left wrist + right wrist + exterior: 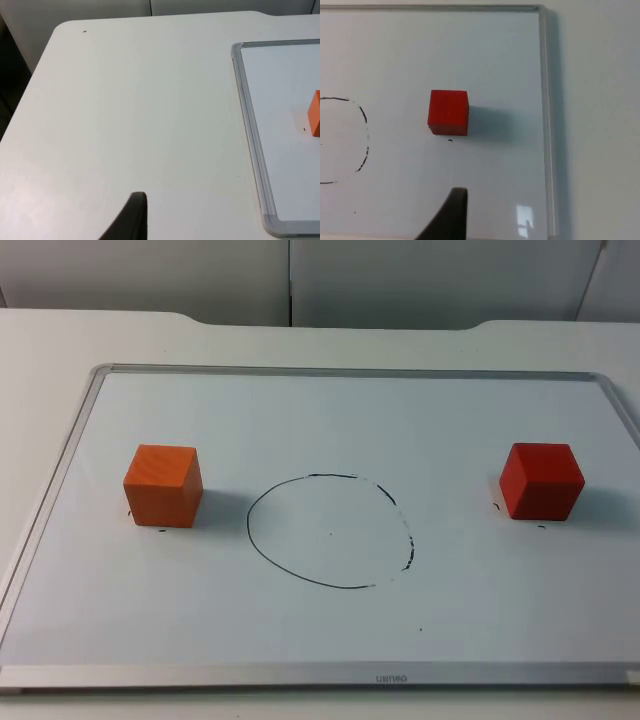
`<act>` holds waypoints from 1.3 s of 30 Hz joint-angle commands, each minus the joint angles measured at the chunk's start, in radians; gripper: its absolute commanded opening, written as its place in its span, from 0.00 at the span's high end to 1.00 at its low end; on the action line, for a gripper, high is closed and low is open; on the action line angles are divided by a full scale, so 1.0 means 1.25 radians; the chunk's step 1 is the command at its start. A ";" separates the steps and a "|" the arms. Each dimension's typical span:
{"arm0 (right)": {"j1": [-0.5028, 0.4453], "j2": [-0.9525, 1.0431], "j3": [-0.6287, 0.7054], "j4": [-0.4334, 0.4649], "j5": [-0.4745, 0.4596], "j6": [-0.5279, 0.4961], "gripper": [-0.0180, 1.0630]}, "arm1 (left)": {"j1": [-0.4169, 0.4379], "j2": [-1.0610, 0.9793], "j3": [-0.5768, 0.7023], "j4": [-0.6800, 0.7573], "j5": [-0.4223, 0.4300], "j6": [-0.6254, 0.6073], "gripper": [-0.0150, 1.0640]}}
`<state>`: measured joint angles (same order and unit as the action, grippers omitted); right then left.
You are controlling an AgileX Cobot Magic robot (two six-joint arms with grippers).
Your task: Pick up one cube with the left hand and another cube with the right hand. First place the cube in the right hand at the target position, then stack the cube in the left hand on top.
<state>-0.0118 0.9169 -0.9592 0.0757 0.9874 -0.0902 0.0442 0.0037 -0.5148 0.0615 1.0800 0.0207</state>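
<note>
Nothing picked yet: orange cube (162,485) and red cube (541,481) sit either side of the drawn circle (330,531) on the whiteboard (300,640); each arm must first descend on its cube; jaw state cannot be told.

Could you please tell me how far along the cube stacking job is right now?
Nothing is done yet. The orange cube and the red cube sit untouched on the whiteboard, either side of the drawn circle, which holds nothing. Neither is in hand. Both pickups, the placement and the stack remain.
</note>
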 commanded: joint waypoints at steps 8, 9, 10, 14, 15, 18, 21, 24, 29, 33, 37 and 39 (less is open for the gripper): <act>0.069 0.247 -0.098 -0.003 -0.043 -0.005 0.06 | -0.005 -0.003 0.003 -0.002 -0.003 -0.003 0.01; 0.069 0.247 -0.098 -0.003 -0.043 -0.005 0.06 | -0.005 -0.003 0.003 -0.002 -0.003 -0.003 0.01; 0.085 0.271 -0.100 -0.011 -0.059 0.010 0.06 | -0.005 -0.003 0.003 -0.002 -0.003 -0.003 0.01; 0.145 0.354 -0.100 -0.056 -0.101 0.064 0.06 | -0.005 -0.003 0.003 -0.002 -0.003 -0.003 0.01; 0.158 0.378 -0.100 -0.061 -0.109 0.079 0.06 | -0.005 -0.003 0.003 -0.002 -0.003 -0.003 0.01; 0.180 0.446 -0.100 -0.077 -0.143 0.118 0.06 | -0.005 -0.003 0.003 -0.002 -0.003 -0.003 0.01; 0.194 0.484 -0.100 -0.081 -0.169 0.139 0.06 | -0.005 -0.003 0.003 -0.002 -0.003 -0.003 0.01; 0.198 0.521 -0.100 -0.083 -0.198 0.160 0.06 | -0.005 -0.003 0.003 -0.002 -0.003 -0.003 0.01; 0.202 0.592 -0.100 -0.082 -0.253 0.196 0.06 | -0.005 -0.003 0.003 -0.002 -0.003 -0.003 0.01; 0.202 0.641 -0.100 -0.084 -0.261 0.198 0.06 | -0.005 -0.003 0.003 -0.002 -0.003 -0.003 0.01; 0.202 0.691 -0.100 -0.084 -0.302 0.212 0.06 | -0.005 -0.003 0.003 -0.002 -0.003 -0.003 0.01; 0.202 0.715 -0.102 -0.081 -0.326 0.229 0.06 | -0.005 -0.003 0.003 -0.002 -0.003 -0.003 0.01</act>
<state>0.2361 1.8068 -1.0765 -0.0233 0.6019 0.1849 0.0442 0.0037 -0.5148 0.0615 1.0800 0.0207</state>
